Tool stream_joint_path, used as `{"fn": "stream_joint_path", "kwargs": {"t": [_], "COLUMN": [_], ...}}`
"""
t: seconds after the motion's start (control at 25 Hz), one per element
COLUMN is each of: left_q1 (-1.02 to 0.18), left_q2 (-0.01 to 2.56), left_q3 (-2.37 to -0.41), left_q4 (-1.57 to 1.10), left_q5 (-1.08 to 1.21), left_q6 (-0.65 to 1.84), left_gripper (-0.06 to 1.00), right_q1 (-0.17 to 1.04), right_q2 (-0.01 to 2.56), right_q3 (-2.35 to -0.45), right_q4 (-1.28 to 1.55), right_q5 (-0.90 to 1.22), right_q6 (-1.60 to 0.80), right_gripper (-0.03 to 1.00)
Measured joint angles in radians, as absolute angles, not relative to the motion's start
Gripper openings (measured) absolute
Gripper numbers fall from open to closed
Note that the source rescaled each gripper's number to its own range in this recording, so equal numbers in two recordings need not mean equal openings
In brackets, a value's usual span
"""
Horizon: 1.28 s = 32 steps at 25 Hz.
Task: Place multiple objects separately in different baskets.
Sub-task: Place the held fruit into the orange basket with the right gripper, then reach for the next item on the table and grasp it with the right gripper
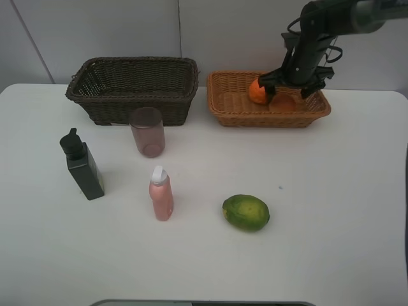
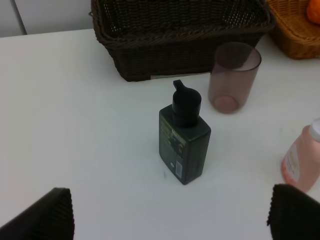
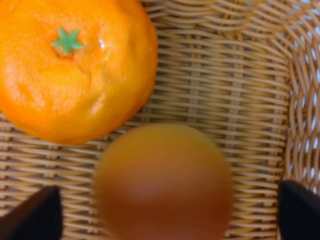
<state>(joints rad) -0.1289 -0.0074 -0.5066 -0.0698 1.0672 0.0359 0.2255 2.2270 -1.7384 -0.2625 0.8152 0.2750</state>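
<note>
Task is standing about a third done. The orange (image 1: 257,92) and the red-yellow fruit (image 3: 162,182) are sitting inside the tan basket's (image 1: 229,116) walls, side by side. The dark basket (image 1: 131,95) is showing nothing inside.

Four are waiting on the table (image 1: 331,204): green fruit (image 1: 246,212), pump bottle (image 1: 83,167), pink bottle (image 1: 160,194), cup (image 1: 148,132).

The right gripper (image 1: 290,91) is hanging over the tan basket, fingers (image 3: 35,215) standing wide. The red-yellow fruit is lying between them, clear of both (blurred; resting or dropping, cannot tell).

The left gripper (image 2: 170,214) is hovering high, well back from the pump bottle — jaws wide, gripping nothing.
</note>
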Motion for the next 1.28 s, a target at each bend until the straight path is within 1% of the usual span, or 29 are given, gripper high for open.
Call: {"fn": "stream_joint_path", "kwargs": {"t": [0.04, 0.08, 0.12, 0.2, 0.4, 0.6, 0.72, 0.8, 1.0, 1.28], "left_q1": [-0.129, -0.129, -0.129, -0.129, -0.129, -0.129, -0.129, -0.129, -0.129, -0.129], "left_q2": [-0.007, -0.007, -0.007, -0.007, -0.007, -0.007, -0.007, -0.007, -0.007, -0.007], "left_q3": [-0.507, -0.507, -0.507, -0.507, -0.507, -0.507, -0.507, -0.507, -0.507, -0.507], "left_q4": [-0.070, -0.070, -0.070, -0.070, -0.070, -0.070, -0.070, -0.070, -0.070, -0.070], "left_q5": [1.067, 1.067, 1.067, 1.067, 1.067, 1.067, 1.067, 1.067, 1.067, 1.067], "left_q6": [0.036, 0.036, 0.036, 0.036, 0.036, 0.036, 0.036, 0.036, 0.036, 0.036], "left_gripper": [1.00, 1.00, 1.00, 1.00, 1.00, 1.00, 1.00, 1.00, 1.00, 1.00], "right_q1": [0.226, 0.226, 0.226, 0.226, 0.226, 0.255, 0.303, 0.335, 0.426, 0.548], "right_q2": [2.227, 2.227, 2.227, 2.226, 2.194, 2.124, 2.076, 2.038, 1.893, 1.677], "right_q3": [-1.738, -1.738, -1.738, -1.738, -1.738, -1.738, -1.738, -1.718, -1.537, -1.220], "right_q4": [-0.266, -0.267, -0.267, -0.267, -0.264, -0.196, -0.133, -0.100, -0.065, -0.078], "right_q5": [0.814, 0.814, 0.814, 0.814, 0.831, 0.948, 1.052, 1.084, 1.077, 1.021], "right_q6": [0.275, 0.275, 0.275, 0.275, 0.235, 0.056, -0.066, -0.134, -0.276, -0.345], "right_gripper": [0.87, 0.92, 0.96, 0.99, 1.00, 1.00, 1.00, 1.00, 1.00, 1.00]}}
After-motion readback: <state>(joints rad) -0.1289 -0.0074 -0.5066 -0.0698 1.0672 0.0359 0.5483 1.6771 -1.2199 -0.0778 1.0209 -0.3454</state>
